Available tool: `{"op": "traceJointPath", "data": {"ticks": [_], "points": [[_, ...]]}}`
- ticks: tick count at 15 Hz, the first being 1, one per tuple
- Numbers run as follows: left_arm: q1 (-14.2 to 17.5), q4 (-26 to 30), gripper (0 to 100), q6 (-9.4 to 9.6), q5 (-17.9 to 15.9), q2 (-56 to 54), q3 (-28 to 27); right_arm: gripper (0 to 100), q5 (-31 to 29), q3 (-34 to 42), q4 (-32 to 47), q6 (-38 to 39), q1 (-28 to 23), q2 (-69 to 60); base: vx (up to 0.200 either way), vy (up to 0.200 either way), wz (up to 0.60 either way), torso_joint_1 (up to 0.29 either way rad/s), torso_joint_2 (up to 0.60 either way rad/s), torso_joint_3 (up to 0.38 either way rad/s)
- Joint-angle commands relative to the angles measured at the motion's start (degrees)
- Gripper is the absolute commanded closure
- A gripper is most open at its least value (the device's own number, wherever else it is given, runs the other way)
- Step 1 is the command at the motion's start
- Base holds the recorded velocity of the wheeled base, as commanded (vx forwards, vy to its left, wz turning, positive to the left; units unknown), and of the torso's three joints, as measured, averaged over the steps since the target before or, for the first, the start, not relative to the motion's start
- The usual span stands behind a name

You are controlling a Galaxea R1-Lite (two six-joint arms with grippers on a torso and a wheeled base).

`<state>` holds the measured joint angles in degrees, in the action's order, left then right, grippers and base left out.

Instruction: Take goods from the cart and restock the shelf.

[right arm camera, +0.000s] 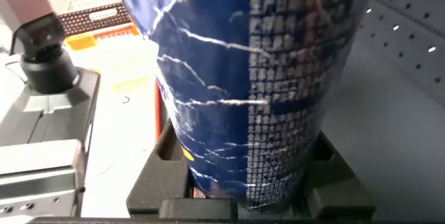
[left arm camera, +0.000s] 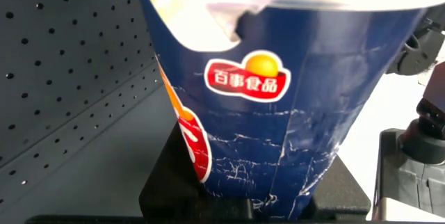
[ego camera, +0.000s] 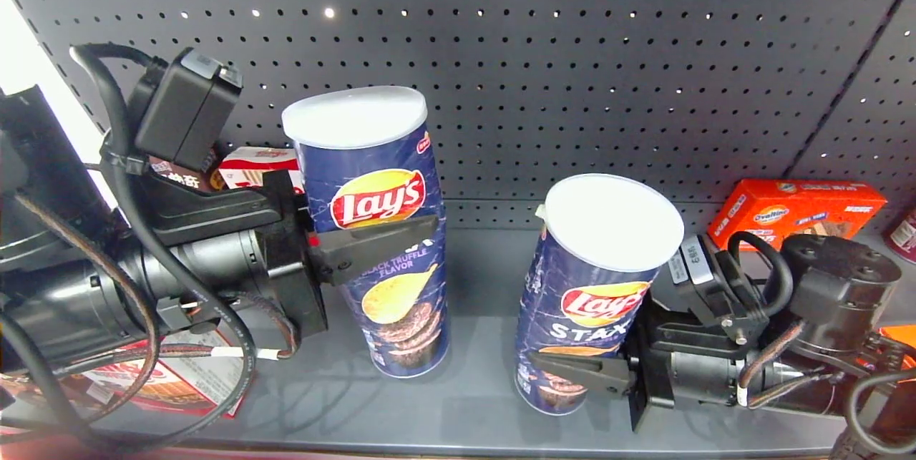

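Now, left gripper (ego camera: 401, 231): closed around the middle of the left chip can, one dark finger lying across its front label.
Left chip can (ego camera: 379, 288): upright, white lid on top, at about 9 o'clock from the middle of the head view; its base is held above the shelf board.
Right gripper (ego camera: 580, 363): clamped low on the right chip can, near its base, one finger crossing the front.
Right chip can (ego camera: 594, 281): at about 4 o'clock from the middle of the view, tilted, its lid leaning toward 1 o'clock; whether its base touches the board cannot be told.
Cans to each other: near, apart, a strip of bare board between them.
Shelf (ego camera: 472, 388): grey board with a perforated back panel (ego camera: 572, 52) behind it.
Orange box (ego camera: 794, 209): at 3 o'clock, lying against the back panel.
Red-and-white box (ego camera: 254, 163): behind the left can, at 10 o'clock.
Red carton (ego camera: 172, 381): flat at 8 o'clock, under the left arm.
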<state>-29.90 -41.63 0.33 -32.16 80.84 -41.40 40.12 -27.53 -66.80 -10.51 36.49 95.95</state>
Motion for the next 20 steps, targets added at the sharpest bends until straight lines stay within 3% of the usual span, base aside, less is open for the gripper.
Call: {"op": "traceJointPath", "data": {"ticks": [1,14,20], "points": [[0.2,0.0,100,0.02,0.0,0.1,0.0,100,0.0,1.3,-0.3,-0.1,0.0,1.0,0.0,0.0,0.0,0.0,0.0,0.0],[2.0,0.0,100,0.02,-0.4,0.1,0.1,100,-1.4,-2.3,-4.7,-0.2,1.4,10.6,0.0,0.0,0.0,0.0,0.0,0.0],[2.0,-0.1,100,0.11,-0.4,0.1,0.7,100,-1.5,-0.7,-4.7,-0.4,0.3,6.8,0.0,0.0,0.0,0.0,0.0,0.0]]}}
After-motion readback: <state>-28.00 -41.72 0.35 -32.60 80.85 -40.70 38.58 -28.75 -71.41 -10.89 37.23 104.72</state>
